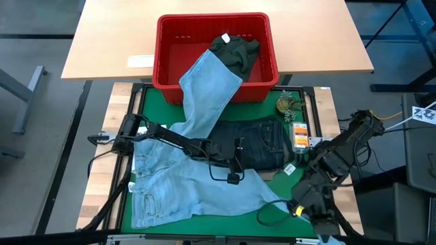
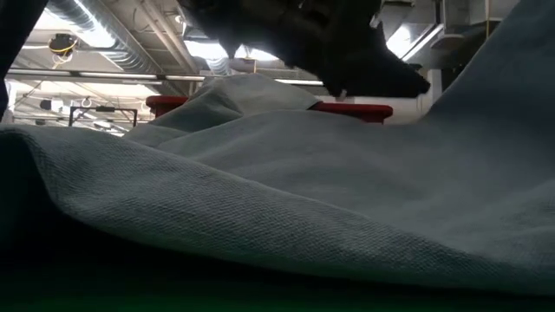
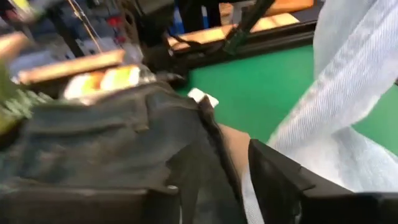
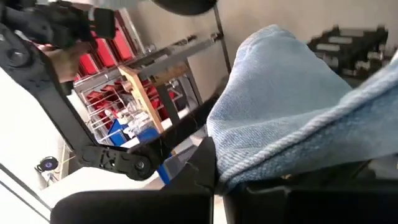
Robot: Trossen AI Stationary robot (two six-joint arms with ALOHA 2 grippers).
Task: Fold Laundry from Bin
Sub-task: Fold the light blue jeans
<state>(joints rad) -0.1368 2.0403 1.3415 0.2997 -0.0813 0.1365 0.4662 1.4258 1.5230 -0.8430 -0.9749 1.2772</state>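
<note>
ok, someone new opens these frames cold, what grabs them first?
Probably the light blue jeans sprawled across the green mat, one leg still draped over the rim of the red bin, where a dark olive-green piece remains. Next, the dark navy jeans mid-table with the left gripper at their near edge. The right gripper, near the front-right corner, is pinching light blue denim.

Your high camera looked straight down; your low one sat level, pressed against the light blue jeans, which both wrist cameras also saw close up.
</note>
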